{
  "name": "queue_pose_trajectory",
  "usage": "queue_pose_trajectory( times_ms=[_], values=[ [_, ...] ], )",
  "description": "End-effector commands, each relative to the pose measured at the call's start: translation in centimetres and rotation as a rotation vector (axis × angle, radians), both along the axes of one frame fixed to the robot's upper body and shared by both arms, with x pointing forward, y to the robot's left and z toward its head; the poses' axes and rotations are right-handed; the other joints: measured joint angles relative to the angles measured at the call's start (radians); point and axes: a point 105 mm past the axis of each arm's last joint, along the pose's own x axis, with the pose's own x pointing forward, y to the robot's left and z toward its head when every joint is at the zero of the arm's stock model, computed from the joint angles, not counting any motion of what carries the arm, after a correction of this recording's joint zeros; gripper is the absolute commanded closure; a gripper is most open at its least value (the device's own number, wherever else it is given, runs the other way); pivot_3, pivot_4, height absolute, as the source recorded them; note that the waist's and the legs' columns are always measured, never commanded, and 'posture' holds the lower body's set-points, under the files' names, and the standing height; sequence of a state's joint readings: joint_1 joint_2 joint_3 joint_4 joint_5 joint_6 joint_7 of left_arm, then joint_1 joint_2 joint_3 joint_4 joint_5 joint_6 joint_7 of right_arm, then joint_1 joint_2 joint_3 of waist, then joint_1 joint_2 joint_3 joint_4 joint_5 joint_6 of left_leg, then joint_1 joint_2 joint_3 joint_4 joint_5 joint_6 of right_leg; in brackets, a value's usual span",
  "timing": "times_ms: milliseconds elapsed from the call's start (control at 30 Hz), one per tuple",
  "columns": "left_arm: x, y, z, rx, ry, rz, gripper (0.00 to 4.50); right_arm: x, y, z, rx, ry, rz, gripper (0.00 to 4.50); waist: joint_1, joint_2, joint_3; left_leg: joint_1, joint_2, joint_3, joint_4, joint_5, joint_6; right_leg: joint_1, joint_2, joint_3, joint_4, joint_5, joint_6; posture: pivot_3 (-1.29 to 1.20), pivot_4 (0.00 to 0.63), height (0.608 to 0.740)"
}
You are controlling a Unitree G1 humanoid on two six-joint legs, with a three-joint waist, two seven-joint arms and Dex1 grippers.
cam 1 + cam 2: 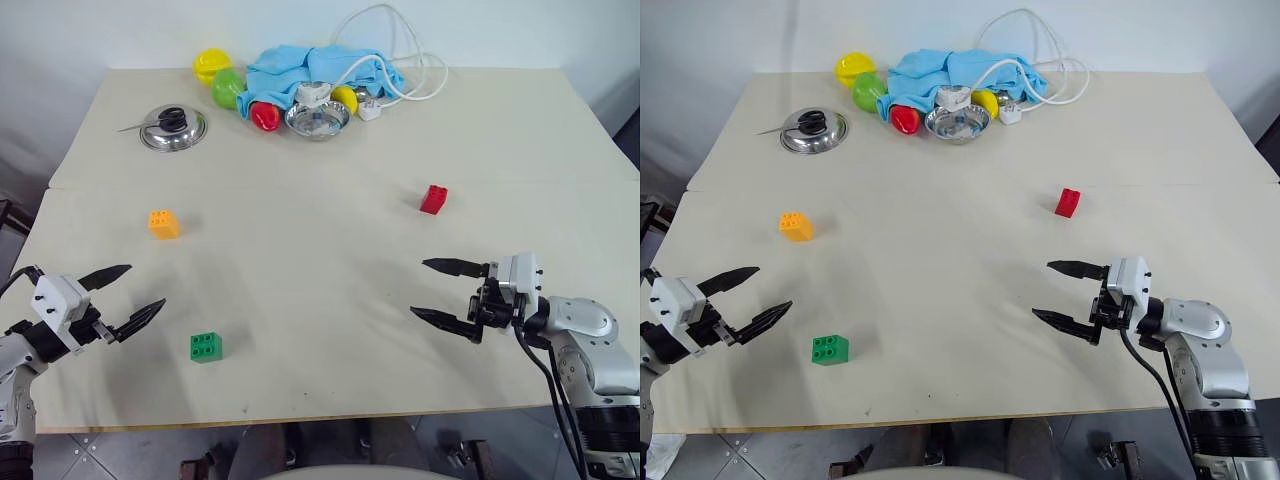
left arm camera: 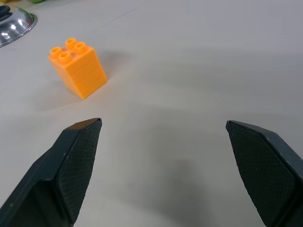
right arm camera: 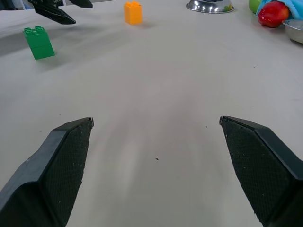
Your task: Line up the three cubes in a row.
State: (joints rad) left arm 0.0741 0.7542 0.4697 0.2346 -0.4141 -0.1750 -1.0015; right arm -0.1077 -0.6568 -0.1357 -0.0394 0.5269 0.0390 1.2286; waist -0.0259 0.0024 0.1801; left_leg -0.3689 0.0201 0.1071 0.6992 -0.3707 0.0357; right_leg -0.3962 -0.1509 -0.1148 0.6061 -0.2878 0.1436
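Both tools, left tool [image 1: 130,294] and right tool [image 1: 442,290], are wide open, holding nothing. Grabbing the green cube [image 1: 206,346] crooked could knock it away.

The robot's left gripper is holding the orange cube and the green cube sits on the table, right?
No. The left gripper is open and empty; the orange cube sits on the table, as the left eye view shows. The green cube does sit on the table.

Both grippers — left gripper [image 1: 128,294], right gripper [image 1: 432,290] — have black pointed fingers (textured pads), white wrist housings.
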Motion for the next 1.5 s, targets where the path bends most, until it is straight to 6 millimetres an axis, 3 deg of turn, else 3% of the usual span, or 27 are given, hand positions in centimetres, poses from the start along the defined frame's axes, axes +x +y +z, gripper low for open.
queue_pose_trajectory(
  times_ms=[33,267,333,533,600,700,800,967,1133,1233,1500],
  values=[
    [-0.2,-0.3,0.9,-0.016,-0.034,-0.012,0.03,0.1,0.0,0.9,0.005,-0.053,-0.005,0.0,0.0,0.0,0.0,0.0,0.0,0.0,0.0,0.0,0.0,0.0,0.0,0.0,0.0,0.0,0.0,0.0,0.15,0.74],
    [0.5,-3.6,4.6,-0.262,-0.064,-0.085,0.03,1.0,-3.2,2.6,0.111,-0.135,-0.263,0.0,0.01,0.0,0.0,0.0,-0.001,-0.001,0.001,0.0,0.0,0.0,-0.001,0.001,0.001,0.0,0.0,0.0,0.15,0.74],
    [0.6,-6.2,5.0,-0.259,-0.073,-0.165,0.03,1.0,-5.8,2.8,0.172,-0.158,-0.445,0.0,0.016,0.0,0.0,0.0,-0.001,-0.001,0.001,0.0,0.0,0.001,-0.001,0.001,0.001,0.0,0.0,0.0,0.15,0.74],
    [1.2,-10.2,5.0,-0.275,-0.034,-0.322,0.03,0.6,-9.3,0.9,0.208,-0.169,-0.79,0.0,0.022,0.0,0.0,0.001,-0.001,0.0,0.001,0.0,0.0,0.001,0.001,0.002,0.001,0.0,0.0,0.0,0.15,0.74],
    [1.6,-10.5,5.0,-0.273,-0.026,-0.346,0.03,0.7,-8.9,0.2,0.175,-0.148,-0.833,0.0,0.021,0.0,0.0,0.001,-0.001,0.0,0.001,0.001,-0.001,0.001,0.001,0.002,0.001,0.0,0.0,0.0,0.15,0.74],
    [2.3,-10.7,5.2,-0.271,-0.026,-0.363,0.03,1.6,-7.7,1.1,0.187,-0.144,-0.855,0.0,0.01,0.001,0.0,0.002,0.0,0.002,0.0,0.002,-0.002,0.0,0.001,0.005,0.003,0.0,0.0,0.0,0.15,0.74],
    [2.9,-10.7,5.8,-0.3,-0.063,-0.343,0.03,4.5,-6.2,3.4,0.21,-0.097,-0.885,0.0,-0.009,0.001,0.0,0.002,0.0,0.002,0.001,0.003,-0.002,-0.001,0.002,0.005,0.005,0.0,0.0,0.0,0.15,0.74],
    [2.9,-11.5,5.0,-0.271,-0.045,-0.364,0.03,8.7,-4.6,3.8,0.165,0.129,-1.002,0.0,-0.003,0.001,0.0,0.002,0.001,0.003,0.0,0.004,-0.003,-0.003,0.002,0.006,0.007,-0.001,-0.002,0.0,0.15,0.74],
    [3.0,-11.7,5.0,-0.272,-0.054,-0.358,0.03,11.4,-2.3,5.0,0.194,0.237,-1.054,0.0,-0.001,0.001,0.0,-0.005,0.0,0.003,0.0,0.004,-0.003,-0.012,0.001,0.007,0.012,-0.002,-0.004,0.0,0.15,0.74],
    [2.8,-11.5,4.9,-0.266,-0.055,-0.347,0.03,12.7,-2.4,4.7,0.177,0.246,-1.167,0.0,-0.001,0.001,0.0,-0.006,-0.002,0.003,0.0,0.004,-0.003,-0.013,0.001,0.007,0.013,-0.002,-0.004,0.0,0.15,0.74],
    [2.7,-11.1,5.0,-0.258,-0.062,-0.329,0.03,14.3,-0.9,3.4,0.189,0.275,-1.22,0.0,-0.008,0.001,0.0,-0.006,-0.003,0.005,0.0,0.004,-0.003,-0.014,0.001,0.006,0.012,-0.002,-0.004,0.0,0.15,0.74]
  ],
)
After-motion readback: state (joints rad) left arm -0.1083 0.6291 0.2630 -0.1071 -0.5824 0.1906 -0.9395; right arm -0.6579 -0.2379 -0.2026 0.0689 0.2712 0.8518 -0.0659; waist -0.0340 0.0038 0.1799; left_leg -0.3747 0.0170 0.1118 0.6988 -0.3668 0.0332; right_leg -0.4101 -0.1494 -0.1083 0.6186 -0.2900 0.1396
